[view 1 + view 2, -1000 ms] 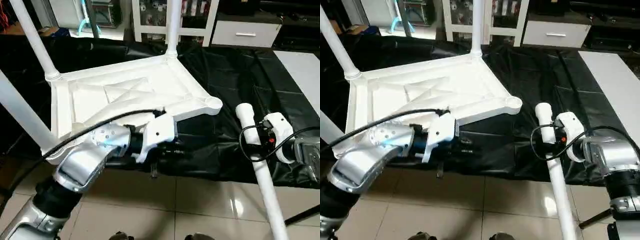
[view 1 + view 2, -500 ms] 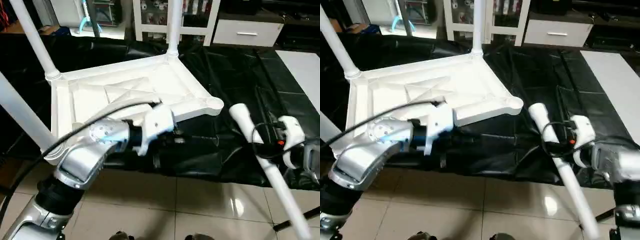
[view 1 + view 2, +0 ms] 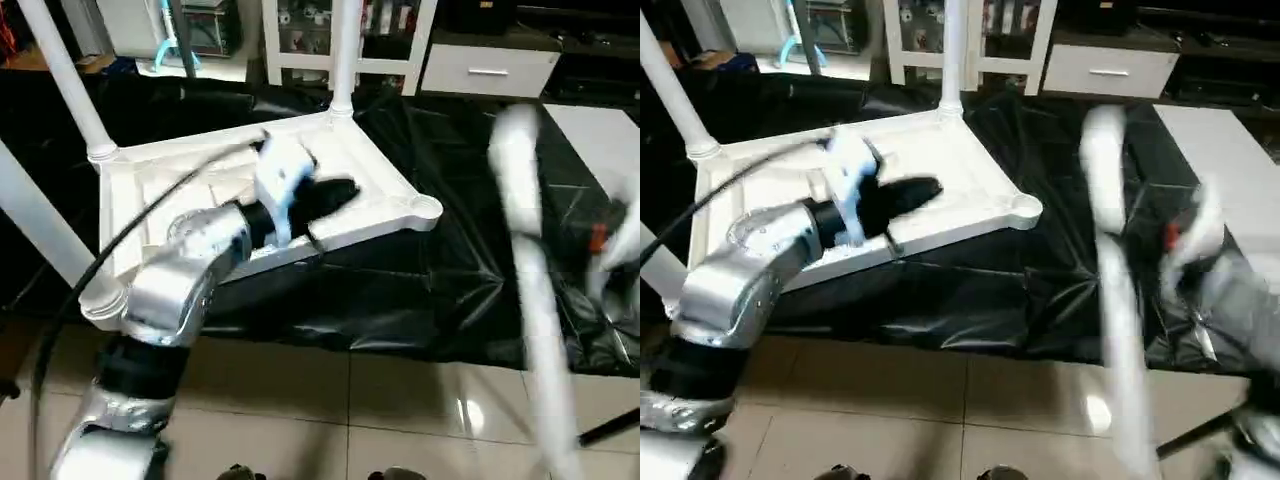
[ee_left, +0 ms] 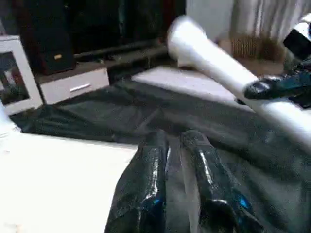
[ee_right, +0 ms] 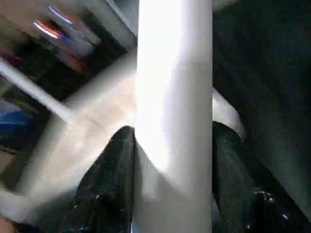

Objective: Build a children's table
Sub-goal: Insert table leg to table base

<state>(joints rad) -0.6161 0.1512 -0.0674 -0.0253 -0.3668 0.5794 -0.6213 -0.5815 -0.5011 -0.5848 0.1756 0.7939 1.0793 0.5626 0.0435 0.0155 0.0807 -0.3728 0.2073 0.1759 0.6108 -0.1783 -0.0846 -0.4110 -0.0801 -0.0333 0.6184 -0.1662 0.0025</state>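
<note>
Fitting the fourth leg (image 3: 525,240): right claw (image 5: 170,160) grips it, left claw (image 4: 180,160) nearly closed, empty, over the tabletop (image 3: 375,175). Next, seat the leg in the empty right-centre socket (image 3: 427,208).

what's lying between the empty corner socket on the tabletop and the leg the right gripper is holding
Nothing but black sheet. In the left eye view, the stretch from the empty socket to the held leg is bare plastic sheeting.
</note>
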